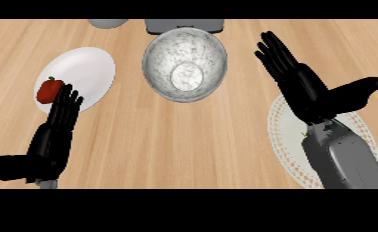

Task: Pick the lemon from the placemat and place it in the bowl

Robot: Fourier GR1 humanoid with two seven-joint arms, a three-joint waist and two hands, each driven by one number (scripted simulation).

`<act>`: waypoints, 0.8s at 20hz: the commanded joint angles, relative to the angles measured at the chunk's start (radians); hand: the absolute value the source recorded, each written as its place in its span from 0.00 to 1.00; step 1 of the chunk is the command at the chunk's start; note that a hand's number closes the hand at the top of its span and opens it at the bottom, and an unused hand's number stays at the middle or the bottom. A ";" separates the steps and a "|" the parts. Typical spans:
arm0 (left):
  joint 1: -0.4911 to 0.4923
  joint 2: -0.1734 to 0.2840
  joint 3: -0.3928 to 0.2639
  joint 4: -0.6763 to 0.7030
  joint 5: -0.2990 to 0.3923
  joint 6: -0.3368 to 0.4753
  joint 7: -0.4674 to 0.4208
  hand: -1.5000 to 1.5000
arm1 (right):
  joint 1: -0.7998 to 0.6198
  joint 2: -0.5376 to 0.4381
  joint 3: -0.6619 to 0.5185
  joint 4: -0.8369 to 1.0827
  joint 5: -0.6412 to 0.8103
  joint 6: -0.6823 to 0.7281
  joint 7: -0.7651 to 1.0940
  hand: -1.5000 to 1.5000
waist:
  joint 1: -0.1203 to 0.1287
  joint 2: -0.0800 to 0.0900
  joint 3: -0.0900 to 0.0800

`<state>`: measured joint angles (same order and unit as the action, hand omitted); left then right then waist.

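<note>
A grey marbled bowl (184,65) stands at the counter's middle back, and nothing lies in it. At the right, a white lace-edged placemat (284,126) is mostly covered by my right forearm. No lemon shows; only a tiny green speck (304,135) peeks out beside the forearm. My right hand (299,83) is open with straight fingers pointing up and left, between the bowl and the placemat. It holds nothing. At the lower left my left hand (57,121) rests open, fingers up.
A white plate (85,71) at the left carries a red pepper (49,91), right beside my left hand's fingertips. A grey rounded object (108,23) and a grey box-like item (184,25) sit along the back edge. Bare wood lies in front of the bowl.
</note>
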<state>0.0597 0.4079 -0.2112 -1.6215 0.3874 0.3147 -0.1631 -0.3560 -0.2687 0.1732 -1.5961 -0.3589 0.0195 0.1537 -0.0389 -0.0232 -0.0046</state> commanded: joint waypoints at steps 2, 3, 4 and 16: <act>-0.042 0.046 -0.029 -0.045 -0.037 -0.056 0.056 0.50 | 0.150 -0.136 -0.101 -0.123 0.003 0.066 -0.055 1.00 | 0.017 0.018 0.005; -0.092 0.052 -0.051 -0.010 -0.040 -0.092 0.068 0.50 | 0.143 -0.177 -0.141 -0.087 0.003 0.102 -0.098 1.00 | 0.005 0.020 0.006; -0.093 0.028 -0.105 -0.011 -0.072 -0.083 0.066 0.50 | 0.221 -0.212 -0.147 -0.119 0.011 0.141 -0.148 1.00 | -0.025 0.018 0.007; -0.238 -0.004 -0.185 0.051 -0.095 -0.217 0.158 0.50 | 0.342 -0.343 -0.128 0.082 0.501 0.043 -0.519 0.00 | 0.031 0.026 0.004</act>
<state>-0.1247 0.4199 -0.3889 -1.6116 0.2979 0.1273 -0.0251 0.0048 -0.5686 0.0047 -1.5116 0.0014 0.0973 -0.3445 -0.0235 0.0011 0.0012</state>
